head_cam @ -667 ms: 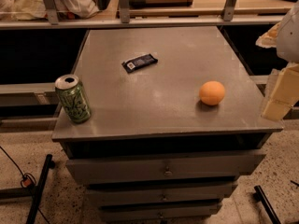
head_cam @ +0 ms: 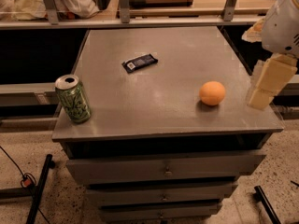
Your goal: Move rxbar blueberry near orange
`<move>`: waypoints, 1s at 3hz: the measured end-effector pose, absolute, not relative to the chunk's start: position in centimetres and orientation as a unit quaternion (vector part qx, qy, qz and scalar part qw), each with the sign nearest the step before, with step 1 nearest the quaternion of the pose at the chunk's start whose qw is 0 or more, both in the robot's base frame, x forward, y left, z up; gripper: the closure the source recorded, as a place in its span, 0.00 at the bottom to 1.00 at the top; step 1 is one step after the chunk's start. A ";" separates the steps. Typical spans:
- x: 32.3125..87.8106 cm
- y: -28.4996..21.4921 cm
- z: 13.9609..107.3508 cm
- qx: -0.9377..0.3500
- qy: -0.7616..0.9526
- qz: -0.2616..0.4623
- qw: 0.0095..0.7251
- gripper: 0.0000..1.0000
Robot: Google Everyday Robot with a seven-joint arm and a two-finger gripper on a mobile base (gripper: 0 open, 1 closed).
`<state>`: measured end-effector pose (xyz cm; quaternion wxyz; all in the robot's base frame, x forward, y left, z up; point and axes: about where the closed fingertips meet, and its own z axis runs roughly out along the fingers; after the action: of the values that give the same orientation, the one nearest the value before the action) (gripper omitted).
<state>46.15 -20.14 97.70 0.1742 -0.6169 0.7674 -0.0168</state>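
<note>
Meanwhile, in the camera view, the gripper [head_cam: 267, 84] is found shifted slightly leftward from a moment ago, just beside the table's [head_cam: 187, 41] right edge; it is spread open. Everything else is unmoved, so the approach is judged barely begun. One rxbar blueberry [head_cam: 139, 62] is counted, lying flat toward the back, well apart from one orange [head_cam: 212, 93]; one green can [head_cam: 73, 99] is also counted.

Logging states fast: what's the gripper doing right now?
Gripper: right of the orange, at the table edge; open.
</note>
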 end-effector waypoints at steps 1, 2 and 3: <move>50.2 -17.4 97.4 -0.634 0.750 0.011 0.188 0.00; 54.3 -14.7 97.3 -0.648 0.732 0.035 0.208 0.00; 58.2 -12.1 97.1 -0.658 0.715 0.051 0.230 0.00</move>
<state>58.21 -12.07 97.14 0.2302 -0.6579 0.7152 0.0508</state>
